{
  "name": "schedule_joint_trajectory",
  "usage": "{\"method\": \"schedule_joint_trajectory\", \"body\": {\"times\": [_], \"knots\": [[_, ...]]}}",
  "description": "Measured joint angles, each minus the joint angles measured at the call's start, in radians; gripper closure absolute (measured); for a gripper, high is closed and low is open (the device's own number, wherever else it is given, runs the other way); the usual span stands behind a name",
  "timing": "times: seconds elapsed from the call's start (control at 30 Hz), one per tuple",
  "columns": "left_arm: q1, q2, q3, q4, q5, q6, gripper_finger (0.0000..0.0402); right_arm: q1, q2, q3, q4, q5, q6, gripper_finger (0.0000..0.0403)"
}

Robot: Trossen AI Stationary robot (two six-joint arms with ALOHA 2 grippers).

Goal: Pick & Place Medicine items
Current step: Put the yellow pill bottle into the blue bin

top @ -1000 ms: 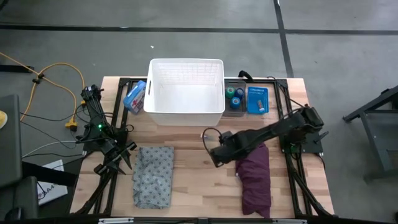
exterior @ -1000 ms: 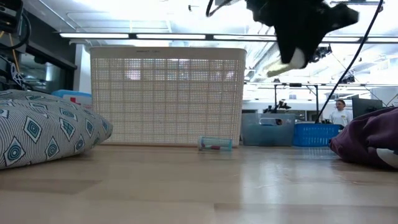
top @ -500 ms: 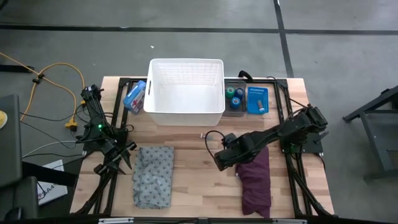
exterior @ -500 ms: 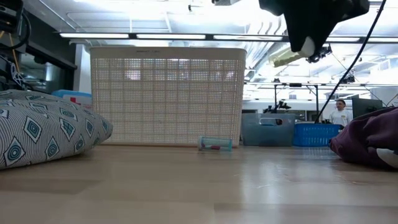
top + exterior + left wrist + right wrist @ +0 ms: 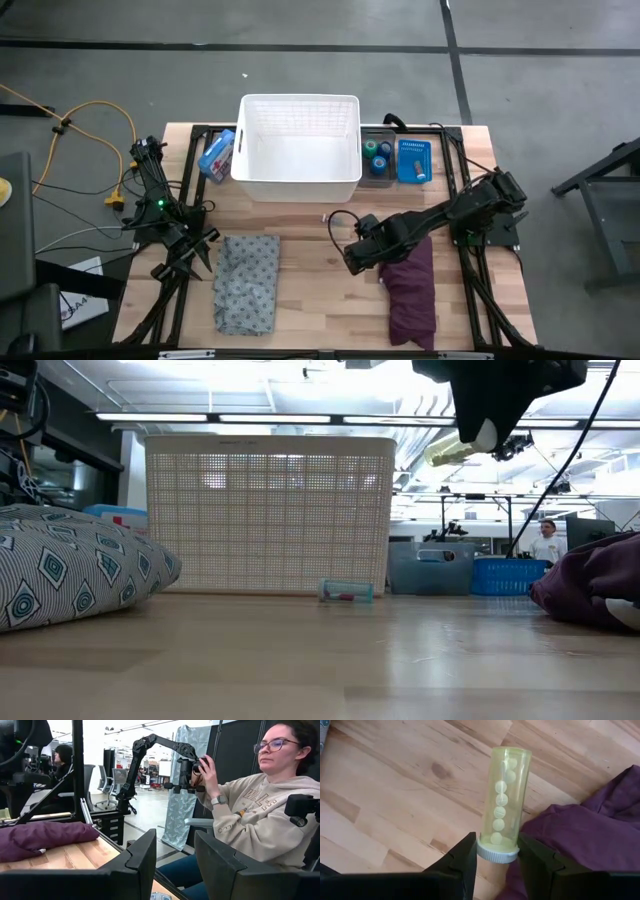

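My right gripper (image 5: 352, 256) hangs above the table's middle, beside the purple cloth (image 5: 410, 285), shut on a thin yellowish tube (image 5: 506, 795) with white tablets inside; the tube also shows in the low view (image 5: 448, 453). A tiny clear vial (image 5: 346, 592) lies on its side on the table in front of the white basket (image 5: 298, 150). Green and blue tape rolls (image 5: 378, 155) sit in a clear bin right of the basket. My left gripper (image 5: 175, 852) is open and empty at the table's left edge (image 5: 190, 250). My right gripper pinches the tube's white cap end (image 5: 497, 852) between its two fingers (image 5: 465, 857). The tube sticks out sideways from the fingertips, across the fingers. It is lifted clear of the table and lies slightly tilted from level in the low view.
A grey patterned cloth (image 5: 248, 283) lies at the near left. A blue box (image 5: 413, 160) stands right of the clear bin, and a blue packet (image 5: 216, 155) left of the basket. A seated person (image 5: 255, 810) shows beyond the table's edge.
My right gripper has risen a little with the tube and shifted slightly toward the table's right and near edges. The tube stays clear of the table.
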Motion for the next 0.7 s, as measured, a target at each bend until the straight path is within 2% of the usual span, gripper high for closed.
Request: {"method": "schedule_joint_trajectory", "body": {"times": [0.23, 0.33, 0.57, 0.7], "knots": [[0.0, 0.0, 0.0, 0.0, 0.0, 0.0, 0.0274, -0.014, -0.049, -0.003, -0.009, 0.003, 0.0, 0.0287], [0.0, 0.0, 0.0, 0.001, 0.0, 0.0, 0.0274, -0.031, -0.096, -0.053, -0.014, 0.002, -0.001, 0.0287], [0.0, 0.0, 0.0, 0.004, 0.0, 0.0, 0.0274, -0.101, -0.302, -0.32, 0.026, 0.001, 0.011, 0.0286], [0.0, 0.0, 0.0, 0.005, 0.0, 0.0, 0.0274, -0.195, -0.438, -0.473, 0.04, 0.003, -0.015, 0.0286]]}}
